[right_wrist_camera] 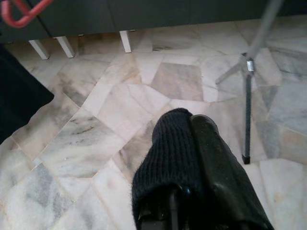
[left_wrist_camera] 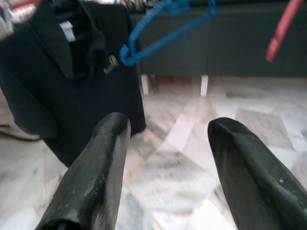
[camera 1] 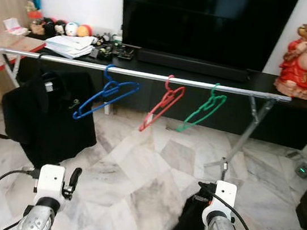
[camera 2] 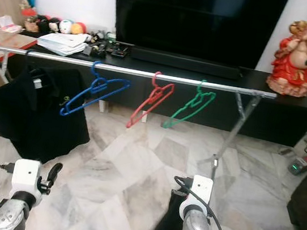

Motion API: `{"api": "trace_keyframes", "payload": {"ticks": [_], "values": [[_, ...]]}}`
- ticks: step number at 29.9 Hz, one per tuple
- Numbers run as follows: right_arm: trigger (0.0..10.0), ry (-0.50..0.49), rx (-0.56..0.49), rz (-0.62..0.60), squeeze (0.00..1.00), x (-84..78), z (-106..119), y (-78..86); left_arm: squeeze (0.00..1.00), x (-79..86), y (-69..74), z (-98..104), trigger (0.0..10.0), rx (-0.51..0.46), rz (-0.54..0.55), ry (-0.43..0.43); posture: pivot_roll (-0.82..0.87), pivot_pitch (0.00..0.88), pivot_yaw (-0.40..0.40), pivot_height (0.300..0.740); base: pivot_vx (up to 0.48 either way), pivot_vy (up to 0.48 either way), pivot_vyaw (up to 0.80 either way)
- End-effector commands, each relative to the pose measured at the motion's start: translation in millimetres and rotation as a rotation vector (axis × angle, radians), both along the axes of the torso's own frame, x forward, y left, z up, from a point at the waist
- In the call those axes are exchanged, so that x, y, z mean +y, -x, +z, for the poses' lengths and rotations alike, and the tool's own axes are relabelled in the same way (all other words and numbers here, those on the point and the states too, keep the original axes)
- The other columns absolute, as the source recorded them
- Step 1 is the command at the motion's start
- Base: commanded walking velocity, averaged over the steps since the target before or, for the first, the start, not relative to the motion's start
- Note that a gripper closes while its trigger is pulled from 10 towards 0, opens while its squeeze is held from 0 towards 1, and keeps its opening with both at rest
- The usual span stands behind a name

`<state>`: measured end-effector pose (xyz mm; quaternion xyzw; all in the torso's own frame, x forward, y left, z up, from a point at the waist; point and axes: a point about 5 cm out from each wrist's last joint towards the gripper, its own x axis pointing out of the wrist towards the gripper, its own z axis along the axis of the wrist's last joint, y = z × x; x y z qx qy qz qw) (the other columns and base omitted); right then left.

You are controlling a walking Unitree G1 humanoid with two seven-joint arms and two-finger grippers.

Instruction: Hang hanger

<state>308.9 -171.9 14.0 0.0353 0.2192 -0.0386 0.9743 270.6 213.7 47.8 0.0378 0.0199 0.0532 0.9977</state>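
— So, rail (camera 1: pixel 147 76) at twelve: black shirt (camera 1: pixel 48 111), blue hanger (camera 1: pixel 108 94), red hanger (camera 1: pixel 162 106), green hanger (camera 1: pixel 202 110), TV (camera 1: pixel 203 22) behind.
— Left gripper (left_wrist_camera: pixel 165 158) gapes wide; right gripper (right_wrist_camera: pixel 192 158) pinches dark knit cloth (right_wrist_camera: pixel 168 163) at five.

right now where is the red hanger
In the left eye view the red hanger hangs empty near the middle of the silver rail, between the blue hanger on its left and the green hanger on its right.
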Motion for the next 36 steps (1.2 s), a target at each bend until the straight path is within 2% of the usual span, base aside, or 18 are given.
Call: {"api": "trace_keyframes", "payload": {"ticks": [1,18,20,23,31,36], "values": [[10.0,0.001,-0.058,0.013,0.0,7.5,12.0,-10.2,0.0,4.9,0.0,4.6,10.0,-0.003,0.009,0.001,0.12,0.005,0.021,0.74,0.0,0.48,0.0],[10.0,0.0,-0.044,-0.059,0.0,3.3,10.9,-10.3,0.0,3.6,2.5,9.1,10.0,0.029,-0.013,0.016,0.12,0.018,0.03,0.74,0.0,0.48,0.0],[10.0,0.007,-0.039,-0.064,0.0,2.9,10.8,-10.4,0.0,2.5,1.2,10.4,10.0,0.026,-0.026,0.017,0.13,0.017,0.03,0.74,0.0,0.0,0.0],[10.0,-0.006,-0.037,-0.074,0.0,2.3,10.8,-10.6,0.0,-0.8,-0.7,14.6,10.0,0.018,-0.048,0.05,0.13,0.014,0.03,0.74,0.0,0.0,-0.8],[10.0,0.007,-0.043,-0.057,0.0,4.7,11.7,-11.6,0.0,-1.7,-1.9,20.4,10.0,0.007,-0.058,0.059,0.13,0.017,0.029,0.74,0.0,0.0,-0.8],[10.0,0.022,-0.039,-0.042,0.0,5.5,9.8,-10.2,0.0,-2.8,-2.7,22.4,10.0,0.005,-0.063,0.067,0.13,0.016,0.028,0.74,0.0,0.0,0.0]]}}
